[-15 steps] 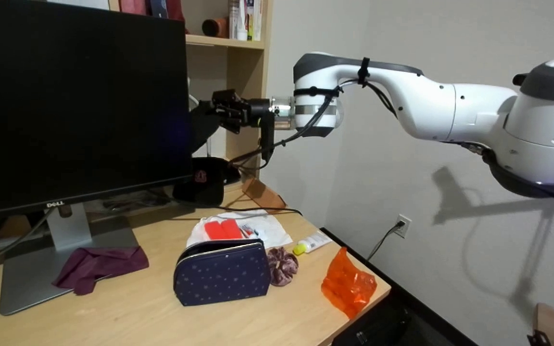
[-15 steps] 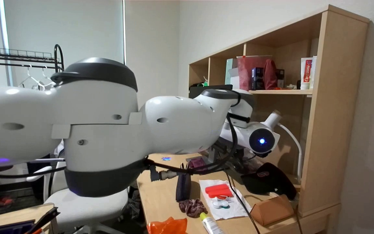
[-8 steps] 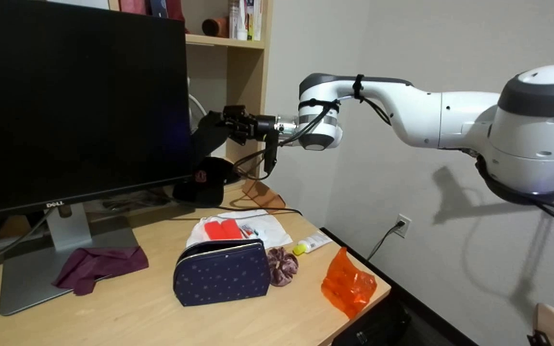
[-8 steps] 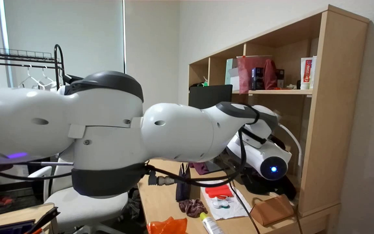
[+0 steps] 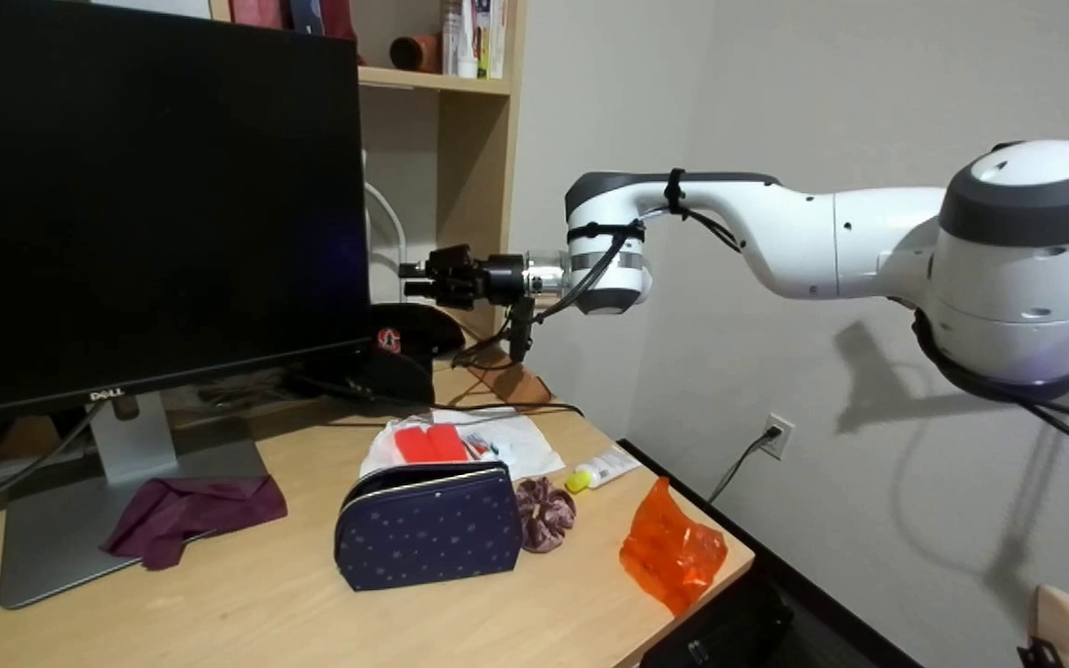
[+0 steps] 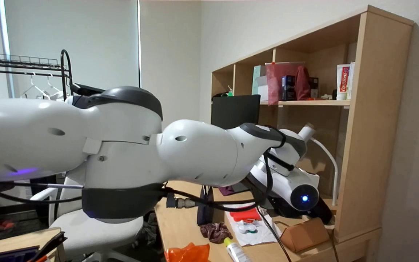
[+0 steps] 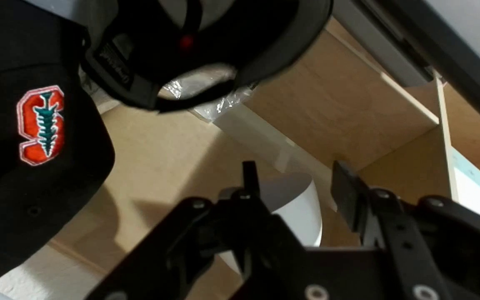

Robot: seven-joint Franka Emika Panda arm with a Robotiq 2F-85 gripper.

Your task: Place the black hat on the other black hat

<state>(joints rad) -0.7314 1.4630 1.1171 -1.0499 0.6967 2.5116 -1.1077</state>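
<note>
A black hat with a red and white emblem [image 7: 23,166] is at the left of the wrist view. It also shows on the desk at the shelf's foot in both exterior views [image 5: 428,325] [image 6: 324,211], partly hidden by the arm in one. The other black hat [image 7: 265,58] is at the top of the wrist view, its hollow inside facing the camera, beside the emblem hat. In an exterior view a dark mass lies by the monitor's lower edge; I cannot tell which hat it is. My gripper [image 7: 295,175] is open and empty, above the emblem hat [image 5: 412,280].
A monitor [image 5: 154,213] stands beside the gripper, with the shelf unit [image 6: 376,120] behind. A white lamp [image 6: 307,134] [image 7: 296,218] stands at the back. A brown case [image 6: 306,234], white cloth [image 5: 516,441], navy pouch [image 5: 428,529] and cables lie on the desk.
The gripper came down, then opened and let go of the black hat it held beside the monitor. That hat dropped out of the fingers. The arm also lowered.
</note>
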